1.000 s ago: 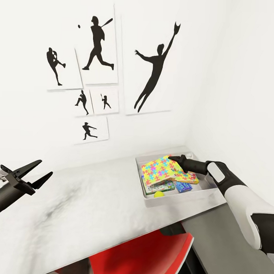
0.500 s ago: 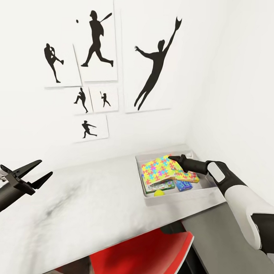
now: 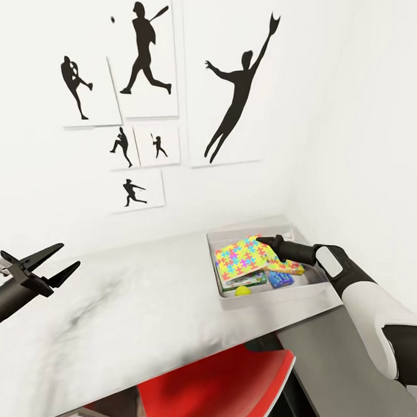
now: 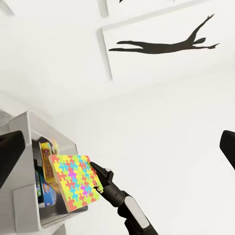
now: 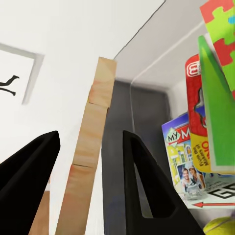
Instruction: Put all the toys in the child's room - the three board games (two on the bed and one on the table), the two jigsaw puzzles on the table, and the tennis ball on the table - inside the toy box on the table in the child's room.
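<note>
Several toys in toy box [image 3: 314, 285] at table's [image 3: 139, 308] far right corner. Jigsaw puzzle [image 3: 243, 258] topmost, tilted, raised edge toward right gripper [image 3: 261, 239], long axis slanting toward wall. Under it: board game [image 5: 188, 156], partial lettering "MY M" readable in right wrist view; tennis ball [image 3: 243, 291] at box's near wall. Right gripper's fingers spread, straddling wooden-block-patterned edge [image 5: 90, 147]. Left gripper [image 3: 56, 260] spread, empty, above table's left side.

Six white posters with black baseball-player silhouettes [image 3: 236, 92] were seen on the white wall [image 3: 47, 185]. A glossy red chair [image 3: 226, 386] was tucked under the pale grey tabletop [image 3: 138, 314].
</note>
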Robot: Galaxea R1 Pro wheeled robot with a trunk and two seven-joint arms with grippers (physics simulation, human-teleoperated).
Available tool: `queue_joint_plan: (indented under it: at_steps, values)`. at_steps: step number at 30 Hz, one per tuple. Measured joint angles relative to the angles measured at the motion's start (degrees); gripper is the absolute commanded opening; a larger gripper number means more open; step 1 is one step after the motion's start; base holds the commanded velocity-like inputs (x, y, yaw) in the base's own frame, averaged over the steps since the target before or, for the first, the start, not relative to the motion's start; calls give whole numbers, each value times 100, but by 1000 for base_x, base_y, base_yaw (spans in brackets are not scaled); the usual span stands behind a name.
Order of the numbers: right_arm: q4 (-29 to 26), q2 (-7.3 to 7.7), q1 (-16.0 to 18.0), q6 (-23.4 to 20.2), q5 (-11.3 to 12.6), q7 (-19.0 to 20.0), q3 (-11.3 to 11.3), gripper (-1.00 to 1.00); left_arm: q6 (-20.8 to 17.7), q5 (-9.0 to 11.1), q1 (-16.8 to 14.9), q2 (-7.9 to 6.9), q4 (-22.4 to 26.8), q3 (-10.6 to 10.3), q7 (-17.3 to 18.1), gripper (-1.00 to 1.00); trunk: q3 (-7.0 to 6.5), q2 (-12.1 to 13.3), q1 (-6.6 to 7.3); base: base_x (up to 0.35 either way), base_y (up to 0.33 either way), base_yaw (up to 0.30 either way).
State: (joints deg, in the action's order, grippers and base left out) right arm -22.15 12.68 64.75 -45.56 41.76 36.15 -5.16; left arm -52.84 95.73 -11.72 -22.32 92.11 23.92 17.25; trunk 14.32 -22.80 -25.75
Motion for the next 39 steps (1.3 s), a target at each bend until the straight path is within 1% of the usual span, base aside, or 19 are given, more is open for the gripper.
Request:
queue_joint_plan:
  at_steps: [9, 28, 39]
  values:
    - [-3, 7, 4, -1, -3, 4, 36, -100, -1, 0, 0, 0, -3, 2, 2, 100, 84, 0, 0, 0, 0, 0]
    - [-12, 72, 42, -1, -6, 11, 66, -100, -1, 0, 0, -7, -3, -2, 10, 100, 261, -1, 0, 0, 0, 0]
    - [-18, 79, 62, 13, -4, 4, 67, -100, -1, 1, 0, -10, -1, -1, 33, 100, 295, -1, 0, 0, 0, 0]
